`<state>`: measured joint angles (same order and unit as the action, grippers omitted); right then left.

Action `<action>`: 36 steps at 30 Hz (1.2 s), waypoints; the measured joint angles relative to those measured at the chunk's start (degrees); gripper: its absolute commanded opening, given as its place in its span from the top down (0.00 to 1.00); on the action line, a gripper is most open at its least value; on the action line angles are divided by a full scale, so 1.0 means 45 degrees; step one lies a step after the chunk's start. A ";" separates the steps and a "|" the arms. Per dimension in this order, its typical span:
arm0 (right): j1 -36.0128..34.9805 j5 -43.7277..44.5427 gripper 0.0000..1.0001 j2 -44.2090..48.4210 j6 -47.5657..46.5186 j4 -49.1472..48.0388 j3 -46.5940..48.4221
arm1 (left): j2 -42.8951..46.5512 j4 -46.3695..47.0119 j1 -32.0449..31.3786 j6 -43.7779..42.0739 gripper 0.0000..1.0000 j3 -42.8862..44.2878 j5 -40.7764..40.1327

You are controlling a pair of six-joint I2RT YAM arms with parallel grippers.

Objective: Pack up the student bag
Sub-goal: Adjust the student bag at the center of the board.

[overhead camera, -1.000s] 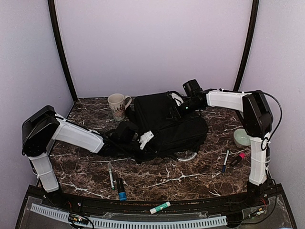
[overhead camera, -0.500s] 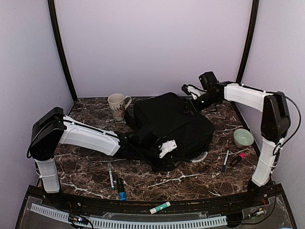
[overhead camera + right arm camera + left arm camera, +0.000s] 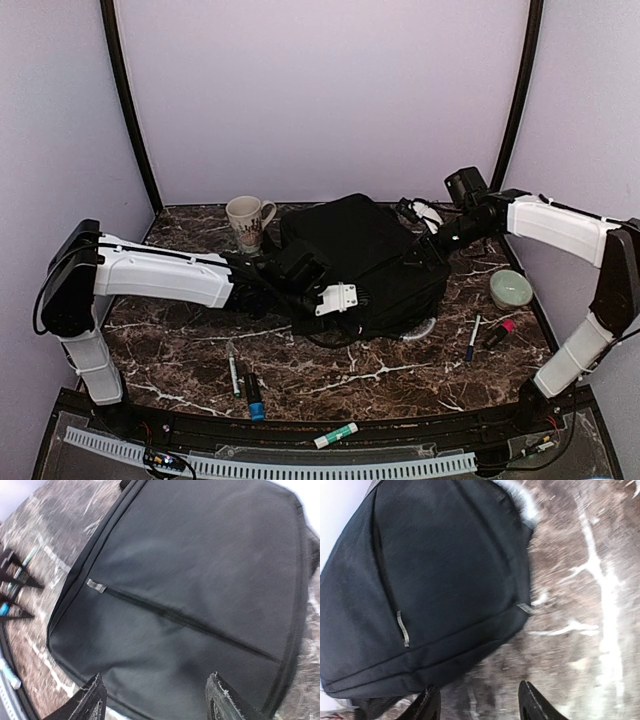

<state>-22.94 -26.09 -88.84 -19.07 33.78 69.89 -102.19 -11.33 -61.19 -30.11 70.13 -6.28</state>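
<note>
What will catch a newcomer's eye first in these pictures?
The big black student bag lies in the middle of the marble table, with the white left arm and right arm reaching to it. Next come the pale mug at the back left and the green bowl on the right.

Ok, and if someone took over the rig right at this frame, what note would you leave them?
Left gripper: open, empty, at the near side of the student bag.
Right gripper: open, empty, over the bag's far right part.
Bag: lying flat mid-table; the zippers in view look shut.
Done: nothing visibly packed; the inside is hidden.
Left: open the bag and load the loose items, likely the pen near the front and the pink marker by the bowl.
</note>
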 measured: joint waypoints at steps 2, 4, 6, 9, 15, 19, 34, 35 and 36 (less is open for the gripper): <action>0.0000 -0.0316 0.33 0.0005 -0.0291 0.0097 -0.0369 | -0.0355 0.0063 0.0219 -0.0821 0.44 0.0155 -0.0495; 0.0000 -0.0520 0.33 0.0073 -0.0476 0.0087 -0.1025 | -0.0719 0.0117 0.0452 -0.1545 0.44 0.0311 -0.0792; 0.0000 -0.0529 0.33 0.0121 -0.0636 0.0141 -0.1647 | -0.1141 0.0136 0.0685 -0.2186 0.44 0.0627 -0.0899; 0.0000 -0.0311 0.33 0.0131 -0.0772 0.0146 -0.2093 | -0.1676 0.0321 0.0928 -0.2963 0.47 0.1103 -0.0937; 0.0000 0.0243 0.34 0.0049 -0.0976 0.0102 -0.2113 | -0.2764 0.0393 0.0962 -0.3818 0.71 0.2103 -0.0597; 0.0029 0.0772 0.34 -0.0219 -0.0967 0.0053 -0.2113 | -0.3152 0.0199 0.0967 -0.3711 0.90 0.2603 0.0117; 0.0729 0.2798 0.34 -0.2021 -0.0534 -0.0335 -0.1690 | -0.3191 -0.0015 0.0194 -0.1506 1.00 0.3177 0.2579; 0.0729 0.2812 0.34 -0.2113 -0.0505 -0.0267 -0.1588 | -0.3201 0.0000 0.0107 -0.1268 1.00 0.3196 0.2681; 0.0729 0.2807 0.35 -0.2229 -0.0481 -0.0199 -0.1462 | -0.3206 0.0005 0.0029 -0.1025 1.00 0.3230 0.2793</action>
<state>-19.66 -13.45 -98.87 -21.23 32.88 63.31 -116.62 -11.31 -61.06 -34.72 84.66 6.28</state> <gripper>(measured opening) 0.657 0.031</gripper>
